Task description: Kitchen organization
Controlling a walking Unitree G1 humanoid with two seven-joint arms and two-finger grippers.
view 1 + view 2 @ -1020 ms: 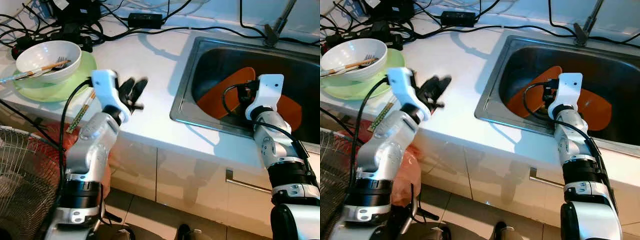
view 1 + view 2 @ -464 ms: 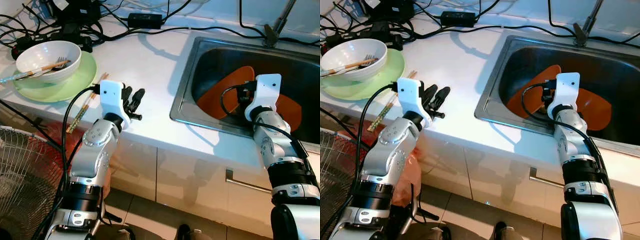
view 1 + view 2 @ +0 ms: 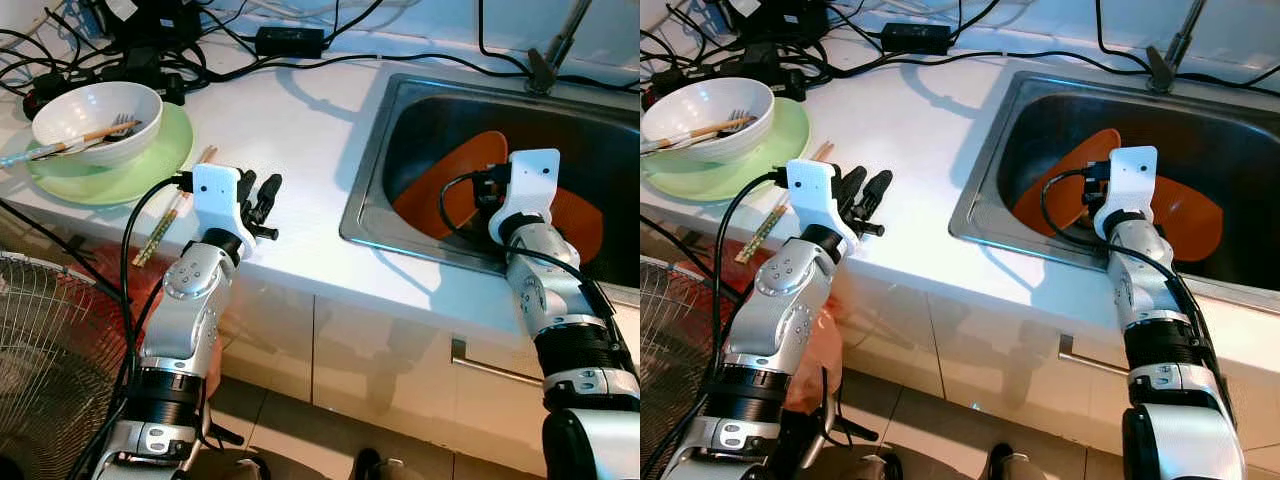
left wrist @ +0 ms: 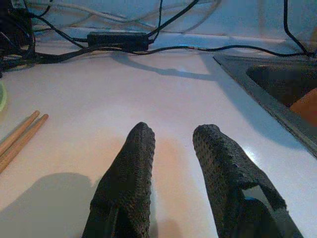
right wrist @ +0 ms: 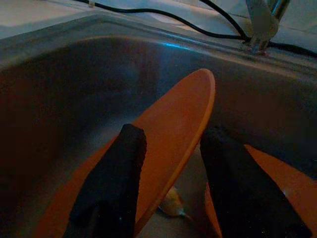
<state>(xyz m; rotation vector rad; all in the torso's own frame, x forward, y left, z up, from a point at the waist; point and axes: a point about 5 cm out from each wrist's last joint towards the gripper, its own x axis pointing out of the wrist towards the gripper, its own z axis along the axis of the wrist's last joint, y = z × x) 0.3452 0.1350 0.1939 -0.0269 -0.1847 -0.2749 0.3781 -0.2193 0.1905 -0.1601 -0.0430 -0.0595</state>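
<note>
Here the right gripper (image 5: 171, 191) reaches into the sink (image 3: 372, 150) with its fingers spread either side of the raised edge of an orange plate (image 5: 168, 129); nothing is pinched yet. That plate leans tilted over a second orange plate (image 3: 580, 222) on the sink floor, and a spoon lies under its edge. If the fingers shut too near the rim, the slick plate could slide out and clatter onto the one below, or lever against the sink wall as it lifts. The arm's own cable loops close over the plate and could snag.

The left gripper (image 4: 173, 163) rests low over the bench (image 3: 300, 130), fingers parted and holding nothing. Chopsticks (image 3: 172, 215) lie just beside it, running out past the bench's front edge; a sideways sweep of that arm could knock them to the floor. Farther off a white bowl (image 3: 95, 120) holding utensils sits on a green plate (image 3: 165, 150), next to tangled cables (image 3: 150, 50) which a careless reach could drag.
</note>
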